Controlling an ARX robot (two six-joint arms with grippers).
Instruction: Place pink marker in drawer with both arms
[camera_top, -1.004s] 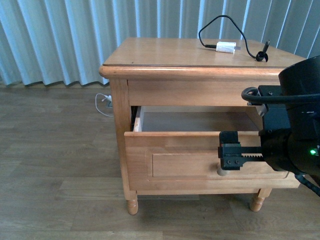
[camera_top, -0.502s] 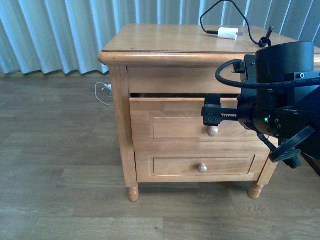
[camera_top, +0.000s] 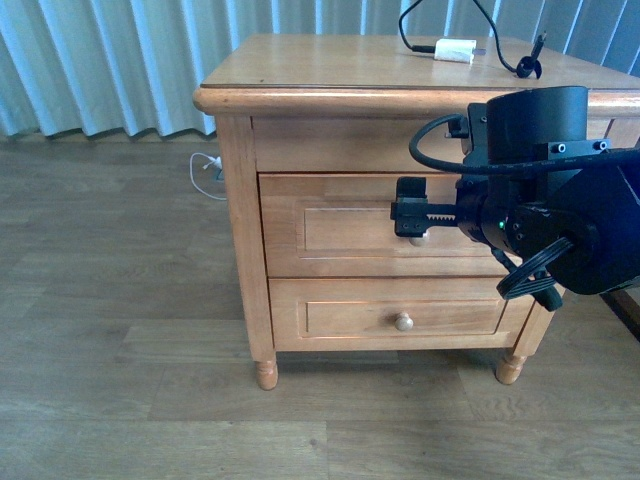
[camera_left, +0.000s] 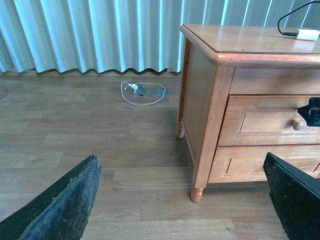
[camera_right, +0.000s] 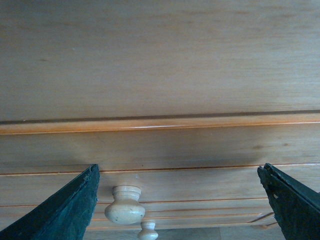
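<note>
The pink marker is not in view. The drawer (camera_top: 340, 225), the taller upper front of the honey-coloured nightstand, is shut flush. My right gripper (camera_top: 410, 220) is open right in front of the drawer's round knob (camera_top: 418, 240), not closed on it. In the right wrist view the knob (camera_right: 125, 205) sits near one fingertip (camera_right: 65, 210), between the open jaws of my right gripper (camera_right: 180, 210). My left gripper (camera_left: 180, 210) is open and empty above the floor, off the nightstand's left corner; from there the drawer (camera_left: 260, 122) and its knob (camera_left: 298, 124) show.
A white charger plug (camera_top: 455, 50) with a black cable (camera_top: 500, 45) lies on the nightstand top (camera_top: 330, 60). The shallower drawer front (camera_top: 350, 318) is below. A white cable (camera_top: 207, 165) lies on the wooden floor by the curtain (camera_top: 100, 60).
The drawer was pulled out a second ago and is now shut. My right gripper moved in toward the nightstand with the drawer front.
</note>
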